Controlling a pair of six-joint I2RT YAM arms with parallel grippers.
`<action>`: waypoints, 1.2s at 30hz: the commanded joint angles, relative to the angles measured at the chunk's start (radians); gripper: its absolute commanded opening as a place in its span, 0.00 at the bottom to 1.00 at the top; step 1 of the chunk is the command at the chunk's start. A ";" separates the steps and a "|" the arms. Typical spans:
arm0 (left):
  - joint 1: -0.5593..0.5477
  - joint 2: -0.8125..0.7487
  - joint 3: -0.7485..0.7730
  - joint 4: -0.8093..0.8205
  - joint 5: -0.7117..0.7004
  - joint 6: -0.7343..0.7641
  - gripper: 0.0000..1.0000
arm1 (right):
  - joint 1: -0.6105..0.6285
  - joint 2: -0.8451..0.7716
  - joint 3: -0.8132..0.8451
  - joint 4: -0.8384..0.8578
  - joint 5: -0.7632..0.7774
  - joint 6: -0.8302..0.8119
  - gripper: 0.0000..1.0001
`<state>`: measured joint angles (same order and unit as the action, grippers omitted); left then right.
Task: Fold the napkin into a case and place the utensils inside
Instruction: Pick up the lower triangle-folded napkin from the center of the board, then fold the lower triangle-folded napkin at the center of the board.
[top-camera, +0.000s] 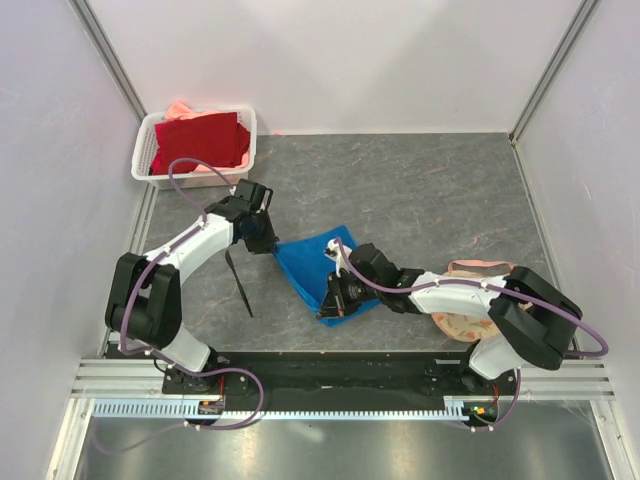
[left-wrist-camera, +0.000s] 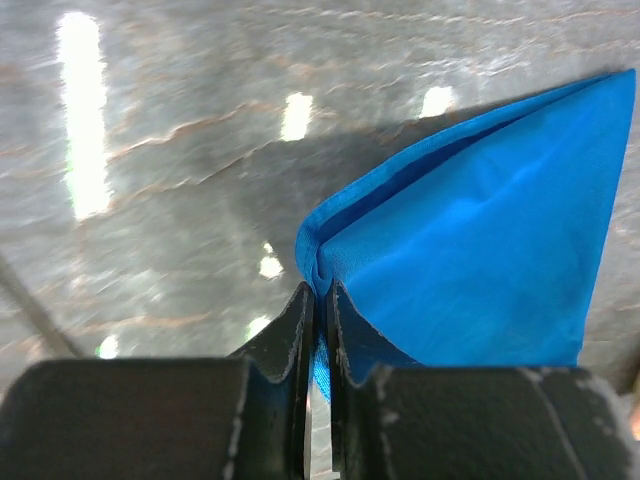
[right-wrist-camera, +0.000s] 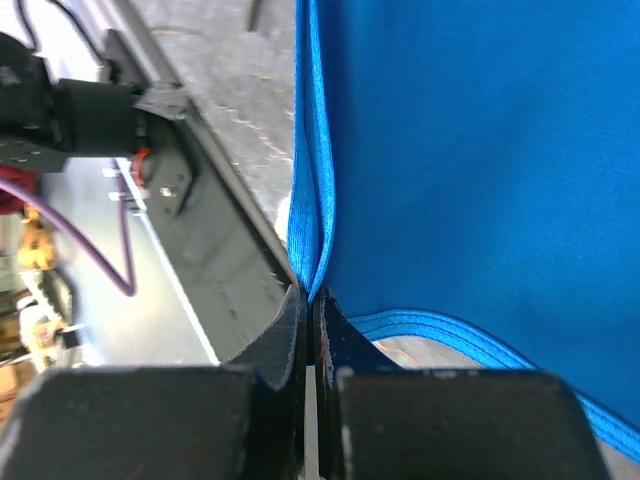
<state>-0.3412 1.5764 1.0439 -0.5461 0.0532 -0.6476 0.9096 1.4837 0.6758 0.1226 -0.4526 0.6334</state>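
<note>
The blue napkin (top-camera: 308, 264) lies folded in the middle of the table, partly lifted between both arms. My left gripper (top-camera: 268, 243) is shut on its left corner; in the left wrist view the cloth (left-wrist-camera: 480, 220) is pinched between the fingertips (left-wrist-camera: 320, 292). My right gripper (top-camera: 334, 300) is shut on the near edge, where layered hems of the napkin (right-wrist-camera: 480, 150) run into the closed jaws (right-wrist-camera: 312, 296). A thin black utensil (top-camera: 240, 284) lies on the table left of the napkin, below the left arm.
A white basket (top-camera: 215, 182) holding a dark red cloth (top-camera: 202, 140) stands at the back left. A round peach mat (top-camera: 468, 268) lies under the right arm. Purple cables loop along both arms. Walls close in the table on three sides.
</note>
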 joint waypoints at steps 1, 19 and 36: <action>0.010 -0.036 0.062 -0.037 -0.196 0.083 0.02 | 0.057 0.047 -0.060 0.127 -0.104 0.109 0.00; -0.143 0.280 0.444 -0.271 -0.460 -0.029 0.02 | -0.072 0.032 -0.226 0.335 -0.192 0.224 0.00; -0.110 0.249 0.355 -0.080 -0.194 0.066 0.02 | 0.020 0.052 -0.091 0.178 -0.098 0.160 0.00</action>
<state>-0.4896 1.8591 1.3834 -0.7647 -0.0929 -0.6270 0.9020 1.5524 0.5758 0.3759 -0.4942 0.7937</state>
